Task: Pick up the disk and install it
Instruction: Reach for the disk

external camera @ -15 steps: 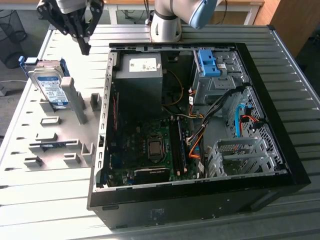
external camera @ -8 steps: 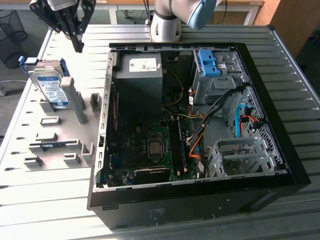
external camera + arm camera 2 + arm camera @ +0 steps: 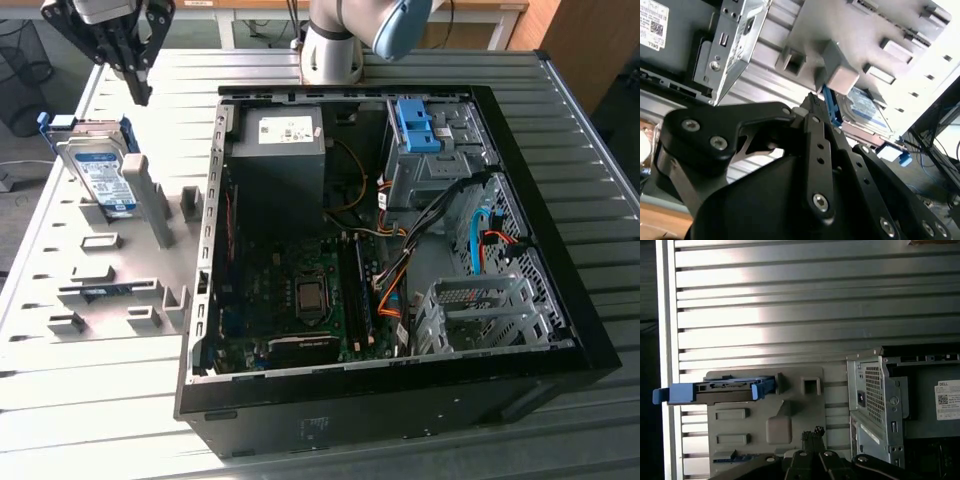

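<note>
The pincer (image 3: 143, 95), closed together and empty, is hovering over the grey fixture (image 3: 120, 275). The disk (image 3: 100, 172) is standing on edge in a slot below and to one side of the pincer, its upper edge exposed for grasping, beside the open computer case (image 3: 590, 340).

Black metal gripper (image 3: 142, 92) is cropped by the exterior view's top edge. Silver-grey rectangular disk in blue plastic frame (image 3: 98, 165) stands partly behind a grey upright post (image 3: 152, 200), its label (image 3: 112, 185) too small to read.
</note>
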### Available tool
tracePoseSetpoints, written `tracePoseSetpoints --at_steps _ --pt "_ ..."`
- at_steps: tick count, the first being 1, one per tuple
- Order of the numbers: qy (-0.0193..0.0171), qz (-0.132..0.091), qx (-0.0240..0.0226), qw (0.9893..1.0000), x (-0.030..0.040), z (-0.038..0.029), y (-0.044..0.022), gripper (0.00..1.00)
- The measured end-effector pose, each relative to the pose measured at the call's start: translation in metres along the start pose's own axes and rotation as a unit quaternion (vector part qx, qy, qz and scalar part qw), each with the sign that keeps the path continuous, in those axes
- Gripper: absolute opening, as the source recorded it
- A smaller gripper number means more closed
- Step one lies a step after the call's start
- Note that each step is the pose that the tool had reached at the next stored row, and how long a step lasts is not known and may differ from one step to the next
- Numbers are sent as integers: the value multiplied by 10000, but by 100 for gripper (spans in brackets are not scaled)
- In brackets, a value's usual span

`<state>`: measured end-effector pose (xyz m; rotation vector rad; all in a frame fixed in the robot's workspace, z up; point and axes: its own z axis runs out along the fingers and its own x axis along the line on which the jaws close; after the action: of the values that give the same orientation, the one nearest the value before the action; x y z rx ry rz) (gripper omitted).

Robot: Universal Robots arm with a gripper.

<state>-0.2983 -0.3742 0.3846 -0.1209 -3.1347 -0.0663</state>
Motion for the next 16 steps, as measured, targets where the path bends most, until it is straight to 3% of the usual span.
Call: tracePoseSetpoints --at_steps 3,9,16 --pt "5 1 0 10000 62 5 -5 11" --pt "8 1 0 10000 69 8 -5 11" --pt "8 1 1 10000 138 13 -11 11"
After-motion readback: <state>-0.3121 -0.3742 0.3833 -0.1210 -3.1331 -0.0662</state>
